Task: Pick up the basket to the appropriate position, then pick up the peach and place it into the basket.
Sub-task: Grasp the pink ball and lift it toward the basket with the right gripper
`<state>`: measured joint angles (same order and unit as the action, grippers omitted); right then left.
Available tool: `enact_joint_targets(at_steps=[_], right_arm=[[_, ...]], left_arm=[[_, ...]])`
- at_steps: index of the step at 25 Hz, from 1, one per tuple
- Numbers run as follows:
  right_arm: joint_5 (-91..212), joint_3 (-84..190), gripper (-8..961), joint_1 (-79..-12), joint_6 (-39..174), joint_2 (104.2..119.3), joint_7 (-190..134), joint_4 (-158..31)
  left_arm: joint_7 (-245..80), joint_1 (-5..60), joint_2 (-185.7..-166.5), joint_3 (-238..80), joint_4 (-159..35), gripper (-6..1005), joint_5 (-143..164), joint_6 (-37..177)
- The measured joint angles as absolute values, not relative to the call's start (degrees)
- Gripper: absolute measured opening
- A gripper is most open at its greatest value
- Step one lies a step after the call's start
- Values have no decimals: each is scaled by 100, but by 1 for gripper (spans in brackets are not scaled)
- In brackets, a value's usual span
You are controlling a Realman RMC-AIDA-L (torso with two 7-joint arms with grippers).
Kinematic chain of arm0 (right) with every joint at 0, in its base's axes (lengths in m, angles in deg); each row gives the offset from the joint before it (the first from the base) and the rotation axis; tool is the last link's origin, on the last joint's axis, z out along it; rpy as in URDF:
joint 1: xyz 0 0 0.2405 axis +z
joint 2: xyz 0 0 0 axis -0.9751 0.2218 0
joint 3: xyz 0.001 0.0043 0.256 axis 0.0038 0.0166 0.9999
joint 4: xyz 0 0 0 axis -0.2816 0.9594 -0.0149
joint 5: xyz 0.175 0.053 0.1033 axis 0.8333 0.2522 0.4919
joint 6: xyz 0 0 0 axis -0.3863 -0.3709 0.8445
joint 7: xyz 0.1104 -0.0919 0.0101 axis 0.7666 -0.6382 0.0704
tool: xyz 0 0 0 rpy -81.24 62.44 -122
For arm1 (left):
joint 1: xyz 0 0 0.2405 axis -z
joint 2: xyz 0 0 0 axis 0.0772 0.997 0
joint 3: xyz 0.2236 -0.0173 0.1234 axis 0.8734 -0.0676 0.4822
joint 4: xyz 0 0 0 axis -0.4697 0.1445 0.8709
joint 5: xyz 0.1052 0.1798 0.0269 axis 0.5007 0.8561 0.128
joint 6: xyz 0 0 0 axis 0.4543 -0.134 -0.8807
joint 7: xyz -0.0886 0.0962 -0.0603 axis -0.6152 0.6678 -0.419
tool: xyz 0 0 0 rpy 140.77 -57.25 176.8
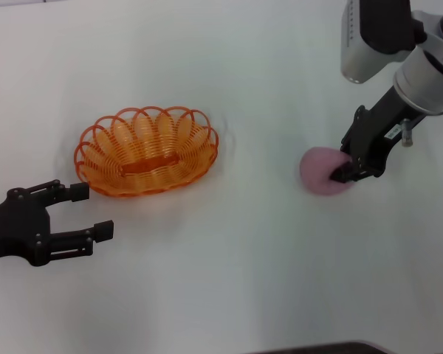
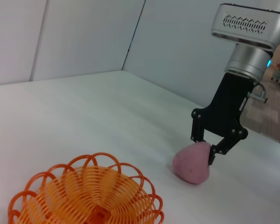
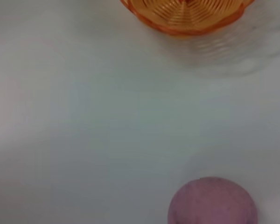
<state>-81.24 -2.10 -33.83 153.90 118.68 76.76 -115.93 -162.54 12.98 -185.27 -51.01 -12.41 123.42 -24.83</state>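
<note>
The white desk [image 1: 229, 280] is filling the whole head view and carrying both task items. The right arm [image 1: 399, 44] is reaching down from the upper right corner of the frame, and its right gripper [image 1: 347, 168] is sitting at the right side of the peach. In the left wrist view, the fingers [image 2: 213, 154] are standing apart and straddling the top of the peach [image 2: 192, 163], touching or nearly touching it; a firm clamp cannot be confirmed. The orange wire basket [image 1: 146, 150] is resting upright on the desk at left of centre, well apart from the peach [image 1: 321, 171], which is lying on the desk at right of centre. The left gripper [image 1: 87, 212] is hovering at the lower left of the frame, just beside the basket's near left rim, with its fingers [image 1: 100, 230] spread apart and holding nothing. In the right wrist view, the peach [image 3: 212, 201] is showing at the lower edge and the basket [image 3: 186, 14] at the top edge.
</note>
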Motion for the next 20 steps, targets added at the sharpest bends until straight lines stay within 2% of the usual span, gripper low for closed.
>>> enact_joint_targets(at_steps=[20], right_arm=[[-6188,494,96,-3328,16465,11796,7439,-13197]], left_arm=[[-16253,1371,-18527,-5127,-1241,861,12291,-2497]])
